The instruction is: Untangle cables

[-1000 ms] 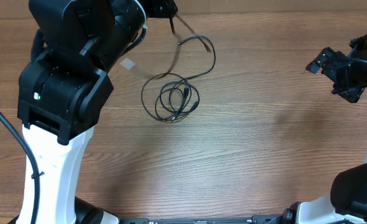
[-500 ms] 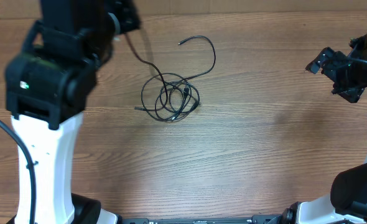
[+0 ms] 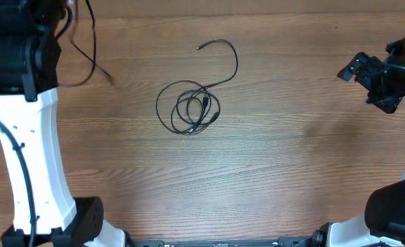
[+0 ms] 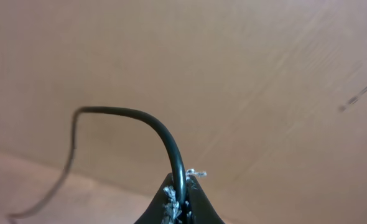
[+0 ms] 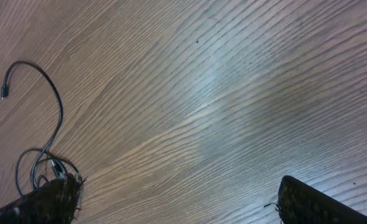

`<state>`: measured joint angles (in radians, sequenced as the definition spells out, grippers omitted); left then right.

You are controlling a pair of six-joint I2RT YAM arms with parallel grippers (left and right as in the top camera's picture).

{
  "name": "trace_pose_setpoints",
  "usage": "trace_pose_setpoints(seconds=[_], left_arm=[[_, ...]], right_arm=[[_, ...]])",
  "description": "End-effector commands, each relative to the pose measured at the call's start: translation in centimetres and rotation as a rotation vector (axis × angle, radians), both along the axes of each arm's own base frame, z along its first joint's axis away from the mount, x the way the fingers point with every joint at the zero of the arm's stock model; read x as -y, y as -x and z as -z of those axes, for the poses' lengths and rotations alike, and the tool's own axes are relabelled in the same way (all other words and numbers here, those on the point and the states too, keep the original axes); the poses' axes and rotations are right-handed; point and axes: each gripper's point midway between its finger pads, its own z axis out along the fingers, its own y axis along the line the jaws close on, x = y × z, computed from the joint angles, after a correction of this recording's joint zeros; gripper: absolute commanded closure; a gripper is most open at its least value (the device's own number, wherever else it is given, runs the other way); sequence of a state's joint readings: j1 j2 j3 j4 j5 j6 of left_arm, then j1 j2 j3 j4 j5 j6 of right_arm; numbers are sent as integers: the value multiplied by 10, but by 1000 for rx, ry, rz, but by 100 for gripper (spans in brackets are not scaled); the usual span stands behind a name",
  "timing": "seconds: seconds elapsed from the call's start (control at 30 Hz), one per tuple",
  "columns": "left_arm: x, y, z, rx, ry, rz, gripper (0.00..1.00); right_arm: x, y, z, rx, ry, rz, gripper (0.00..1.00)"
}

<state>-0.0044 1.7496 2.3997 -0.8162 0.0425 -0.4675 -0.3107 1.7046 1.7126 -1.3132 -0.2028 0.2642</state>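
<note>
L arm (image 3: 24, 103) stands at the 9 o'clock edge of the brown wood-grain bench (image 3: 292, 171). Its white link runs up the edge and its black head sits at the 11 o'clock corner. The left fingers (image 4: 199, 208) are pressed together, pinching a thin black flexible cord (image 4: 171, 140) right at the tips. In the L wrist view the cord rises toward 12 o'clock, bends over to 9 o'clock, then drops toward 7 o'clock, where it blurs out. Overhead, its long axis runs approx 12-to-5 o'clock near the 10 o'clock part of the bench. The lower end is too blurred to read a plug.

R arm (image 3: 388, 75) is at the 3 o'clock edge, black wrist aimed toward 9 o'clock. The right fingers (image 5: 308, 202) are spread wide w/ only bare bench between them.

A coiled thin black cord (image 3: 189, 106) lies flat at bench centre, slightly toward 12 o'clock, in approx 3 overlapping loops. Can't tell if it's 1 cord or more. Its tail leaves toward 1 o'clock and hooks over, and the small plug tip (image 3: 200, 47) points approx 8 o'clock. The coil is well apart from both arms.
</note>
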Motion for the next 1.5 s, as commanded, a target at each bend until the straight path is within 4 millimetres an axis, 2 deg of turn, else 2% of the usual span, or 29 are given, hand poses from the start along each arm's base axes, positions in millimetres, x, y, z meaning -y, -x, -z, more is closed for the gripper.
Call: trace_pose_setpoints(seconds=[0.0,0.13,0.27,0.4,0.53,0.6,0.7,0.8,0.83,0.87,0.9,0.93,1.03,1.17,1.27,1.37,1.47], left_arm=[[2,-26,10,7,29,35,96],[-5,-65,21,42,136,33,96],[-15,-98,41,50,242,84,96],[-51,-121,69,23,278,51,96],[-117,-136,104,-7,211,-57,96],[-163,-139,126,-32,132,-171,96],[-242,-132,161,-100,-4,-380,96],[-298,-118,187,-165,-95,-483,93],[-311,-114,195,-185,-112,-495,80],[-324,-108,204,-210,-116,-510,53],[-334,-103,215,-240,-107,-523,9],[-341,-99,222,-260,-100,-533,0],[-348,-91,251,-349,-82,-512,0],[-332,-90,269,-411,-42,-426,0],[-308,-94,279,-440,6,-323,14],[-292,-90,297,-515,31,-295,10],[-290,-79,324,-634,22,-346,3]], right_arm=[[0,-1,0,3,2,-4,0],[0,-1,0,3,1,-4,0],[0,-1,0,3,2,-4,0],[0,-1,0,2,1,-4,0],[0,-1,0,2,1,-4,0],[0,-1,0,2,1,-4,0],[0,-1,0,2,1,-4,0],[0,-1,0,3,2,-4,0],[0,-1,0,2,1,-4,0],[0,-1,0,2,1,-4,0],[0,-1,0,2,1,-4,0],[0,-1,0,2,1,-4,0],[0,-1,0,2,1,-4,0],[0,-1,0,3,2,-4,0],[0,-1,0,2,1,-4,0],[0,-1,0,3,2,-4,0],[0,-1,0,3,2,-4,0]])
